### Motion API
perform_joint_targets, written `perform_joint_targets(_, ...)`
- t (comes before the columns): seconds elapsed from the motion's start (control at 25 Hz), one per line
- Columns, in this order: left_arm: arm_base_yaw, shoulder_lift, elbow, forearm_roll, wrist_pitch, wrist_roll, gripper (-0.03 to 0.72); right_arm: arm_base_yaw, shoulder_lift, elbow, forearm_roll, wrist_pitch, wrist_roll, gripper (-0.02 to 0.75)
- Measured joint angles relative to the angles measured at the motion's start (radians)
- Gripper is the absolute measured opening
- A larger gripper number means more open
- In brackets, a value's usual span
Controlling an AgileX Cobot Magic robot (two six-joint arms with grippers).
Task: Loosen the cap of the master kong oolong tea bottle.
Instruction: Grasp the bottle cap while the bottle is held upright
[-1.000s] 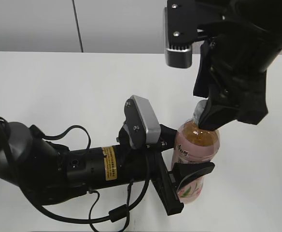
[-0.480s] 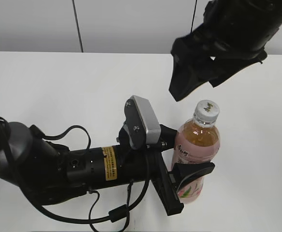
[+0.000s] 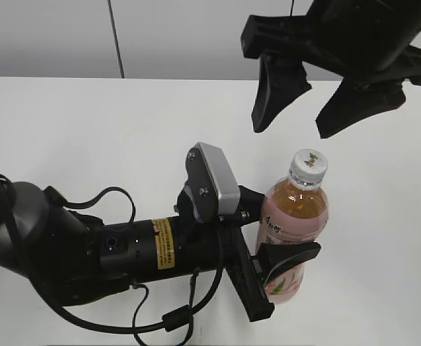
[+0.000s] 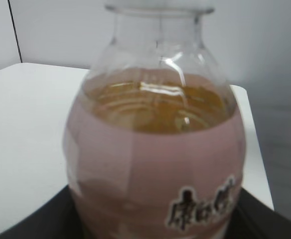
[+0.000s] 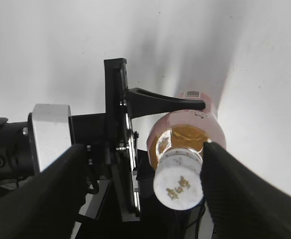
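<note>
The master kong oolong tea bottle (image 3: 297, 216) stands upright on the white table, with amber tea and a pink label. My left gripper (image 3: 279, 234) is shut on its labelled body, one black finger (image 3: 291, 255) across the front. In the left wrist view the bottle (image 4: 155, 149) fills the frame between dark fingers (image 4: 26, 221). The white cap (image 3: 308, 166) is on the neck with nothing touching it. My right gripper (image 3: 293, 130) hangs open above it. From the right wrist the cap (image 5: 179, 183) lies between the spread fingers (image 5: 51, 199), close to the right one.
The left arm (image 3: 124, 252) with its cables lies across the table's near left. The grey wall (image 3: 160, 36) rises behind the table's far edge. White tabletop (image 3: 88, 130) stretches to the left and right of the bottle.
My right gripper was down around the cap a few seconds ago. It has since lifted off, turned and spread its fingers. The bottle and left gripper have not moved.
</note>
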Motion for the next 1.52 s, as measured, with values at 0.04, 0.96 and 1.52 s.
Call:
perform_joint_targets(0.04,0.000,0.000,0.000,0.000,0.000,0.000,0.394,0.000,0.000,0.000,-0.006,0.000,0.007,0.542)
perform_joint_targets(0.96,0.000,0.000,0.000,0.001,0.000,0.000,0.394,0.000,-0.017,0.100,-0.015,0.000,0.035,0.533)
perform_joint_targets(1.52,0.000,0.000,0.000,0.002,0.000,0.000,0.394,0.000,-0.009,0.101,-0.016,0.000,0.029,0.307)
